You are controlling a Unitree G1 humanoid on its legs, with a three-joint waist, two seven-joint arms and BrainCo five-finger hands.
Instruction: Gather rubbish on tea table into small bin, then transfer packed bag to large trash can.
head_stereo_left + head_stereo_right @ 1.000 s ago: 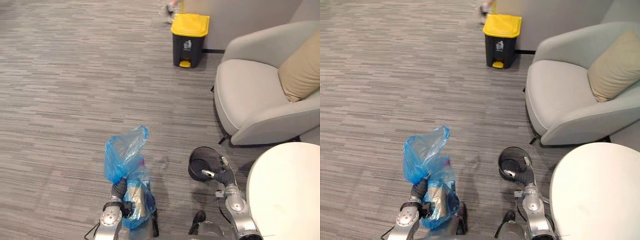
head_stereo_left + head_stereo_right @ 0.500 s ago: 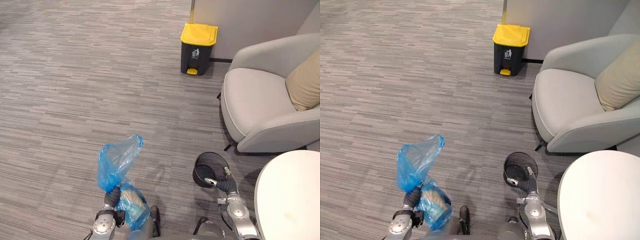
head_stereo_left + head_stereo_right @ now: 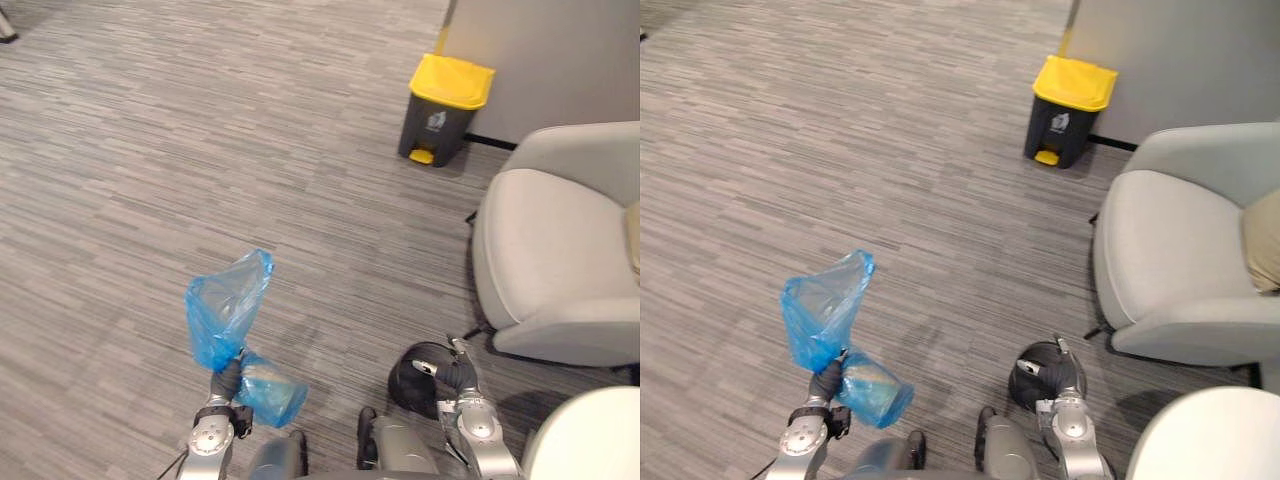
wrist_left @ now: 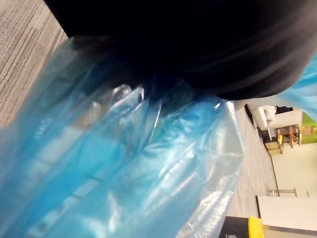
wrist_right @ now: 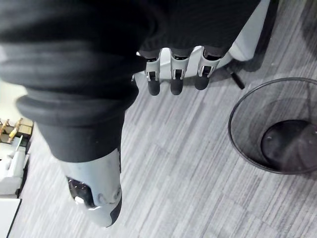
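A blue plastic bag [image 3: 229, 306] is pinched at its neck by my left hand [image 3: 226, 383], low in the eye views. The bag's loose top stands up above the hand, and its full bottom [image 3: 270, 392] hangs beside the wrist. The blue film [image 4: 124, 163] lies right against the hand in the left wrist view. My right hand [image 3: 456, 371] hangs over the small black mesh bin [image 3: 415, 378] on the floor, with relaxed fingers [image 5: 173, 79] that hold nothing. The bin [image 5: 247, 116] has no liner. The large dark trash can with a yellow lid [image 3: 447, 108] stands far ahead by the wall.
A grey armchair [image 3: 555, 250] with a tan cushion [image 3: 1265, 240] stands at the right. The round white table [image 3: 595, 440] shows at the lower right corner. Grey striped carpet [image 3: 200, 150] stretches between me and the trash can.
The camera has swung, so the trash can, armchair and table sit further right in view. My left hand still grips the bag; my right hand stays by the small bin.
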